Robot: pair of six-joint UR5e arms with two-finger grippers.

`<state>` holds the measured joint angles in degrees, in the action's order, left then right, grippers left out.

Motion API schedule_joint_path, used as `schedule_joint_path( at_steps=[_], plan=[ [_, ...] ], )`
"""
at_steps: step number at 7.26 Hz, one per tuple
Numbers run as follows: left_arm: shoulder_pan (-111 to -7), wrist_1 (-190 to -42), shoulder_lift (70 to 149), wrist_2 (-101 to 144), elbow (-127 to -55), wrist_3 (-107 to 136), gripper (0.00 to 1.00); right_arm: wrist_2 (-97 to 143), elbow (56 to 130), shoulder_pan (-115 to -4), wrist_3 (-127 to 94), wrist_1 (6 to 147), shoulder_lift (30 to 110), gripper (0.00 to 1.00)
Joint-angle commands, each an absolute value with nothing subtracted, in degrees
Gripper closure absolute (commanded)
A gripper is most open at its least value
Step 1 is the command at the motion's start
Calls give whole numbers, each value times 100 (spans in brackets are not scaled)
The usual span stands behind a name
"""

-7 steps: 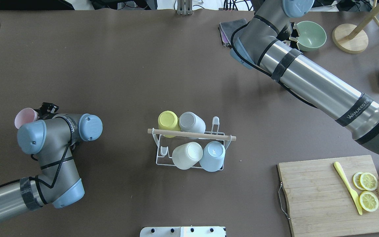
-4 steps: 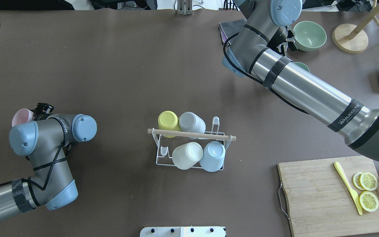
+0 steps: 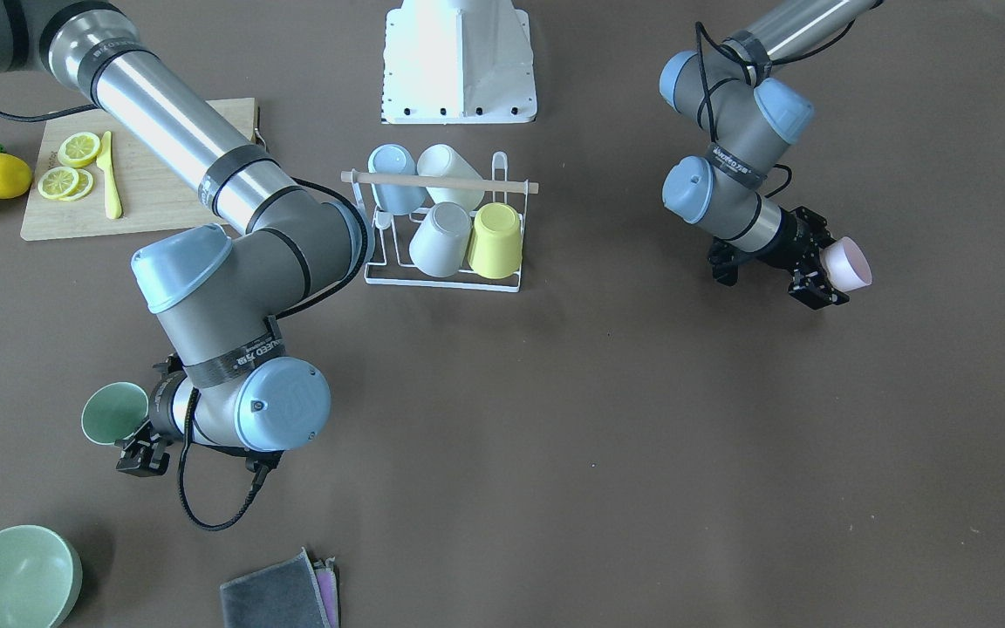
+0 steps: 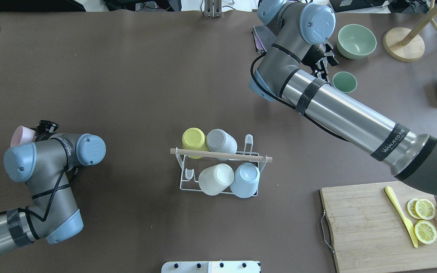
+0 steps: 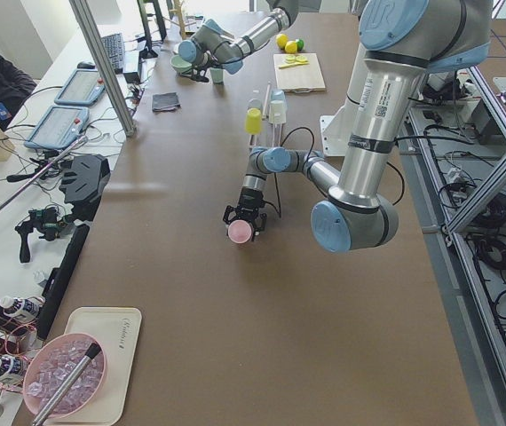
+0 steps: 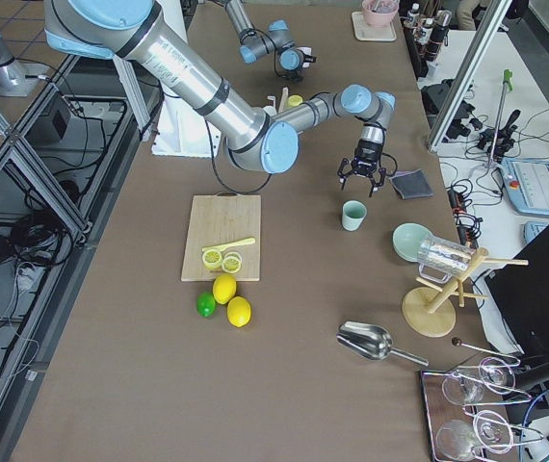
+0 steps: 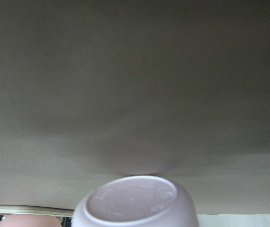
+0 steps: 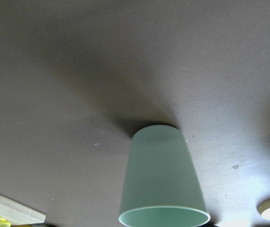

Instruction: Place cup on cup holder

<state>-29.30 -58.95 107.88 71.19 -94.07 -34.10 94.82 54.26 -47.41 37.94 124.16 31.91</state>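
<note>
The cup holder, a white wire rack with a wooden rod, stands mid-table and carries yellow, grey, white and light blue cups; it also shows in the front view. My left gripper is shut on a pink cup, held on its side low over the table far left of the rack. The cup's base fills the bottom of the left wrist view. A green cup stands upright on the table. My right gripper is open just beside it, not touching.
A green bowl and a wooden stand sit beyond the green cup. A folded cloth lies near the right arm. A cutting board with lemon slices and a yellow knife is at the front right.
My left arm has drawn further left with the pink cup. My right arm has swung left, uncovering the green cup standing on the table.
</note>
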Motion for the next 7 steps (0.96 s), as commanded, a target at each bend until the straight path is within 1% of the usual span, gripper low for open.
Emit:
schedule_joint_path(
  at_steps=[1, 2, 3, 4, 5, 6, 7],
  plan=[
    [-2953, -5924, 10784, 7128, -9413, -3410, 7, 9299, 5335, -4615, 3876, 12401, 3190, 1],
    [-2971, -5993, 10732, 7128, -9413, -3410, 8, 8942, 5344, -4536, 3885, 12367, 3147, 1],
    [-3040, -6055, 10714, 7137, -9422, -3419, 17, 8695, 5344, -4422, 3885, 12349, 3129, 1],
    [-3128, -6117, 10705, 7137, -9431, -3419, 54, 8658, 5335, -4412, 3920, 12340, 3138, 1],
    [-3190, -6117, 10705, 7154, -9492, -3462, 50, 8553, 5326, -4403, 4085, 12148, 3190, 1],
    [-3269, -6108, 10714, 7154, -9614, -3498, 35, 8543, 5274, -4403, 4217, 12077, 3208, 1],
    [-3409, -6108, 10705, 7172, -9781, -3498, 24, 8543, 5273, -4351, 4288, 12050, 3269, 1]
  ],
)
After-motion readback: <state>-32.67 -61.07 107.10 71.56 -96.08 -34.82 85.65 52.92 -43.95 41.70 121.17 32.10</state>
